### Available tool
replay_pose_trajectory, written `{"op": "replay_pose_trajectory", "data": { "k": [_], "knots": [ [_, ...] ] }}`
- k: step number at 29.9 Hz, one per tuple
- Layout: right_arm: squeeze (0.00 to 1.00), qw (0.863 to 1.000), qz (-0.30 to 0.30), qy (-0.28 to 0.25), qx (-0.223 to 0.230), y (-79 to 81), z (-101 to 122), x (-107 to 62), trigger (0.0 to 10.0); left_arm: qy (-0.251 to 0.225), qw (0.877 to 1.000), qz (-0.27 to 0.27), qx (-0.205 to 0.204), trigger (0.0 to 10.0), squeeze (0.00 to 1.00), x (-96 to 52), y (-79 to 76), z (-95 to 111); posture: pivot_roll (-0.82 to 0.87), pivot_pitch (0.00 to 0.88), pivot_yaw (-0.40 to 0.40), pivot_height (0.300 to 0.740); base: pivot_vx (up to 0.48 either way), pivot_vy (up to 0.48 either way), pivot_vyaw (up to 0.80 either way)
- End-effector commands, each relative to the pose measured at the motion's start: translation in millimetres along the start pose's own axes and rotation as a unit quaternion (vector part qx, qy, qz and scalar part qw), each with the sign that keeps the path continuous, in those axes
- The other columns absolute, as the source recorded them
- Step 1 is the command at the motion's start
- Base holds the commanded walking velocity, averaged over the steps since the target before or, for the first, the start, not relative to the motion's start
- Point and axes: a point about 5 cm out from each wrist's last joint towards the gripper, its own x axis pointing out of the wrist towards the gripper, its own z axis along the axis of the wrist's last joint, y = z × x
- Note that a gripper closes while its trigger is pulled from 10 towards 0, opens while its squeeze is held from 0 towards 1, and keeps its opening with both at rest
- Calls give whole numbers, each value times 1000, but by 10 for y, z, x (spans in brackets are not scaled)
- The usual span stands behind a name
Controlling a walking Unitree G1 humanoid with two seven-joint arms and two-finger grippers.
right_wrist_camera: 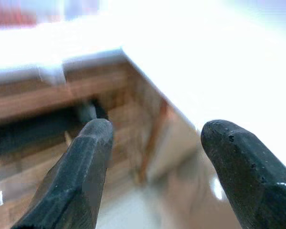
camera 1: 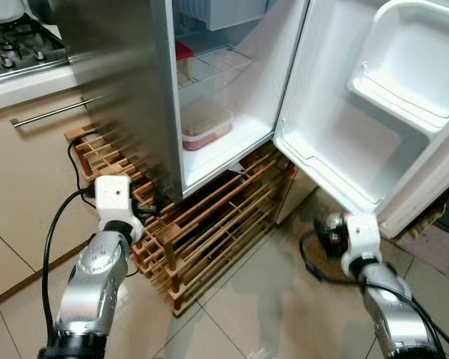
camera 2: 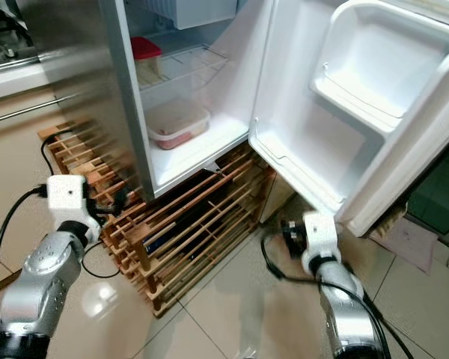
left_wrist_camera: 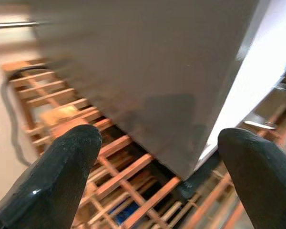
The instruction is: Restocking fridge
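**Around the kitchen floor and counter**

A wooden slatted rack [camera 1: 209, 224] is lying low on the floor, its bars running diagonally, with dark shapes showing between the slats. A black cable [camera 1: 73, 161] is looping over the rack's far corner and trailing down across the pale floor tiles [camera 1: 284, 299], which are catching a soft glare. Beside the rack, a beige cabinet front [camera 1: 30, 164] is standing with a long metal handle [camera 1: 52, 112] running across it. Above that, a white countertop is carrying a gas hob [camera 1: 15, 45] with dark burners. Off at the far side, a pinkish mat [camera 1: 434, 247] is lying on the tiles.
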Motion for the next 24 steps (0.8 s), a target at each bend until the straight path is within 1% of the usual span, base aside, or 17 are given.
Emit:
{"op": "replay_pose_trajectory", "data": {
  "k": [1,2,3,5,6,9,11,15,17,18,19,20,22,23,24],
  "knots": [
    [0,996,8,-78,35,144,400,96,10000,-42,999,27,-13,10000,0,-86,-108,69,27,0,-51,740,0,0,0],
    [0,996,8,-78,35,144,400,96,10000,-42,999,27,-13,10000,0,-86,-108,69,27,0,-51,740,0,0,0],
    [0,995,15,-91,37,190,474,109,10000,-54,998,23,-16,10000,0,-98,-153,96,27,0,-51,740,0,0,0],
    [0,992,22,-114,41,268,613,131,10000,-79,997,18,-12,10000,0,-67,-235,203,32,0,-59,740,0,0,234],
    [0,992,25,-120,42,297,661,145,10000,-97,995,14,-11,10000,0,-26,-278,292,33,0,-63,740,0,0,688],
    [0,992,23,-117,45,297,647,154,10000,-116,993,8,-16,10000,0,-5,-320,352,33,0,-63,740,0,99,673],
    [0,993,23,-109,48,287,616,174,10000,-122,992,2,-22,10000,0,11,-358,390,37,0,-63,740,0,454,638],
    [0,994,18,-97,57,282,584,201,10000,-130,992,-7,-9,10000,0,27,-406,426,47,0,-61,740,0,454,634],
    [0,994,6,-88,69,246,557,207,10000,-125,992,-19,4,10000,0,65,-447,437,67,0,-73,740,0,459,616],
    [0,994,-6,-82,74,200,535,201,10000,-127,992,-25,5,10000,0,101,-463,460,69,0,-79,740,0,480,600],
    [0,994,-6,-82,74,200,535,201,10000,-127,992,-25,5,10000,0,101,-463,460,69,0,-79,740,0,480,600],
    [0,994,-17,-77,76,152,513,191,10000,-127,991,-33,10,10000,0,136,-477,484,70,0,-83,740,0,480,600],
    [0,994,-30,-72,72,88,484,173,10000,-122,992,-39,21,10000,0,183,-484,493,72,0,-82,740,0,480,594],
    [0,995,-38,-70,67,38,467,157,10000,-117,992,-34,17,10000,0,205,-461,491,65,0,-83,740,0,480,594],
    [0,995,-39,-69,65,26,463,152,10000,-116,993,-32,15,10000,0,209,-451,488,63,0,-83,740,0,480,594]
  ]
}}
